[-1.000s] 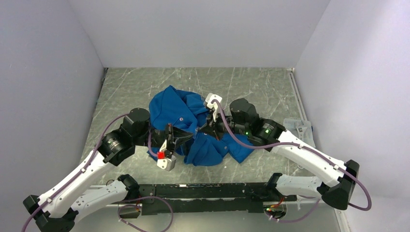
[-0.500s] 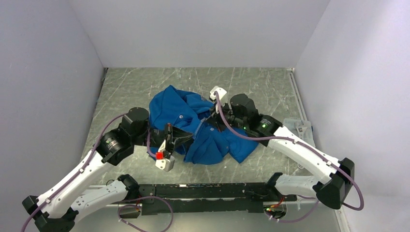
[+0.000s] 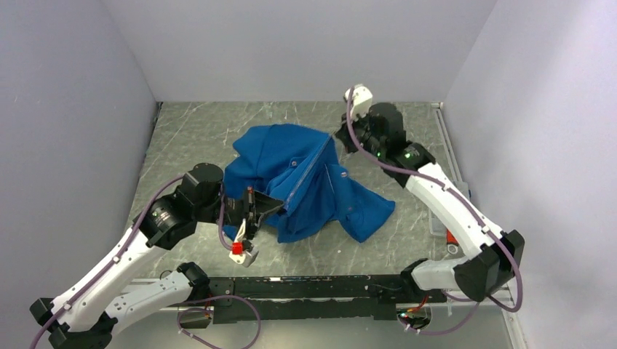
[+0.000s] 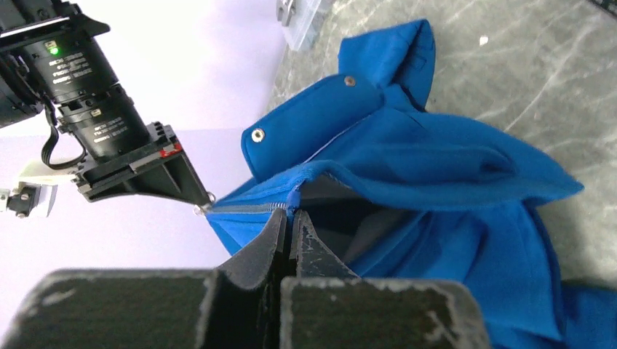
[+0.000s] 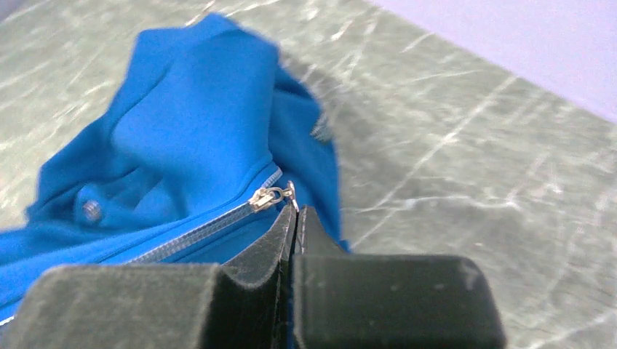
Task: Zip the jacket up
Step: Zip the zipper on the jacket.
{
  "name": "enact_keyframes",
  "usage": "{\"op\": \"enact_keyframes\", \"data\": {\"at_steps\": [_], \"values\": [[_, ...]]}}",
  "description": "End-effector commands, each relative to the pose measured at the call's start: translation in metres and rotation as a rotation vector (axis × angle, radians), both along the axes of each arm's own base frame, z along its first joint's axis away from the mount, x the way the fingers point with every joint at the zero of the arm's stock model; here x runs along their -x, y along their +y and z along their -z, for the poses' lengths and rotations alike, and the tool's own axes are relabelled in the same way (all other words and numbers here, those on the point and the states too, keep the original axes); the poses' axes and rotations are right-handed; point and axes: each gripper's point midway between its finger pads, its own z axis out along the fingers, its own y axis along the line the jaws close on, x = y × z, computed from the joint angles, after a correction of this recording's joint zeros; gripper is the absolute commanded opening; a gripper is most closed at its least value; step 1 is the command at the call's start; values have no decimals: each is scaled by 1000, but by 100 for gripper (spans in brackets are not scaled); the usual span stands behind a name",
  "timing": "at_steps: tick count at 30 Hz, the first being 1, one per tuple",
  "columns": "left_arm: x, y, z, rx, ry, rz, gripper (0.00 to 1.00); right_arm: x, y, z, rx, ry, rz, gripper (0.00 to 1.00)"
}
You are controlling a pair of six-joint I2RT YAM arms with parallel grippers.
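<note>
In the top view, nearest the arm bases, the left gripper (image 3: 275, 211) stays clenched on the lower front edge of the jacket (image 3: 280, 156), low and left of centre, where it was a second ago. The jacket lies on the counter (image 3: 196, 131) at mid-frame, and it has changed shape. One second ago it was a bunched heap. It is now spread, with the zipper line (image 3: 309, 173) drawn into a straight diagonal from the left gripper up toward the upper right. Farthest out, the right gripper (image 3: 339, 138) has travelled from frame centre to the upper right and is clenched on the zipper pull (image 5: 271, 195). Judged from this, the closing stroke is well advanced: the bottom end is anchored, the pull has been drawn far along the track, and little fabric lies beyond it. The top view cannot resolve either grasp. The left wrist view shows its fingers pinching the blue edge at the foot of the teeth, the grey lining gaping below, and the right gripper's tip at the far end of the track. The right wrist view alone shows the metal slider at its fingertips, with closed teeth running down and left behind it.
</note>
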Motion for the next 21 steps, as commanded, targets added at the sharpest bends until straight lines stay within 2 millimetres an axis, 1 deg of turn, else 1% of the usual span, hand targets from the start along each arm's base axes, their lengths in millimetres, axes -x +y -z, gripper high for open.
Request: {"op": "enact_keyframes", "data": {"at_steps": [1, 4, 7, 9, 11, 13, 15, 18, 21], "values": [[15, 11, -2, -65, -35, 50, 0, -71, -80, -70, -4, -217, 355, 0], [16, 20, 4, -123, -19, 23, 0, -95, -106, -77, -9, -233, 446, 0], [25, 38, 18, -233, -5, 29, 0, -114, -125, -78, -2, -231, 525, 0], [31, 51, 26, -292, 43, 5, 0, -124, -132, -77, -2, -234, 550, 0], [41, 69, 38, -389, 90, -3, 0, -133, -141, -75, 11, -233, 580, 0], [48, 86, 47, -473, 143, -31, 0, -143, -148, -69, 25, -223, 613, 0], [52, 104, 57, -549, 172, -75, 0, -150, -154, -65, 27, -220, 634, 0], [50, 132, 74, -664, 164, -161, 0, -159, -163, -61, 26, -215, 666, 0], [57, 159, 90, -779, 189, -203, 0, -167, -175, -61, 31, -223, 708, 0]]}}
